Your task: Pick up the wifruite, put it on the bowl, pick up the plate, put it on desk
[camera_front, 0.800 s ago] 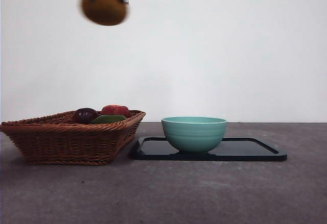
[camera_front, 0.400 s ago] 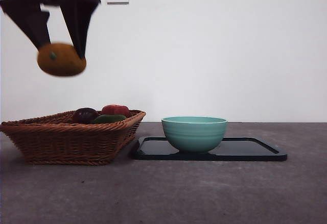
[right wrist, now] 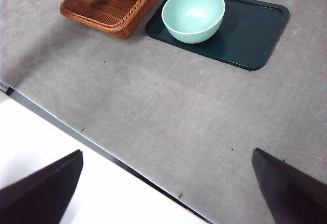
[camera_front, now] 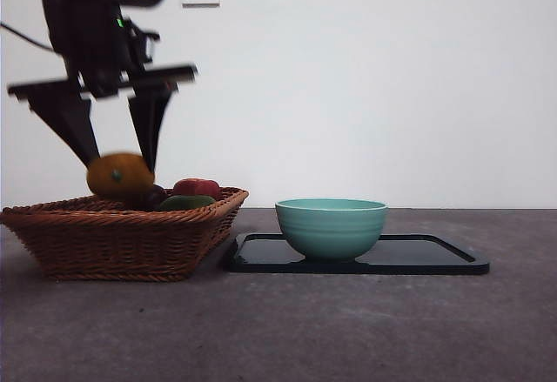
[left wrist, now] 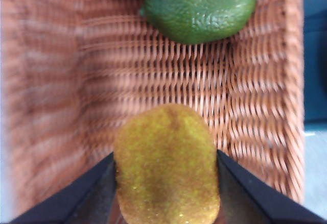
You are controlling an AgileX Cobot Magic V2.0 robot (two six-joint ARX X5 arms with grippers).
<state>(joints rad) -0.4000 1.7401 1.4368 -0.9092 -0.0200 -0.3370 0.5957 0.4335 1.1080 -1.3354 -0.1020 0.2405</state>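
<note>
The left gripper (camera_front: 120, 163) had come down at the left of the front frame: a second earlier it held the wifruite (camera_front: 120, 174) near the top edge, half a second earlier partway down, and now the fruit sat level with the rim of the wicker basket (camera_front: 122, 241), just in front of the dark fruit (camera_front: 150, 196) and beside the red apple (camera_front: 197, 187) and the green fruit (camera_front: 184, 202). The left wrist view showed the two black fingers (left wrist: 97, 196) pinching the wifruite (left wrist: 167, 165) at its sides, the basket weave (left wrist: 61, 81) close behind it and the green fruit (left wrist: 199, 7) near the top of that frame. Whether the wifruite was touching the basket floor could not be told.

That descent seemed to serve the task. The bowl (camera_front: 332, 227) stood untouched and apparently empty on the dark tray (camera_front: 435, 256), right of centre, well apart from the fruit. Lowered over the basket, the wifruite looked nearer to delivery, not further; the release remained undone, and so did the plate step.

The right gripper (right wrist: 166, 183) waited high over the near desk (right wrist: 168, 112), its fingers spread wide at the bottom corners of its frame, holding nothing.
</note>
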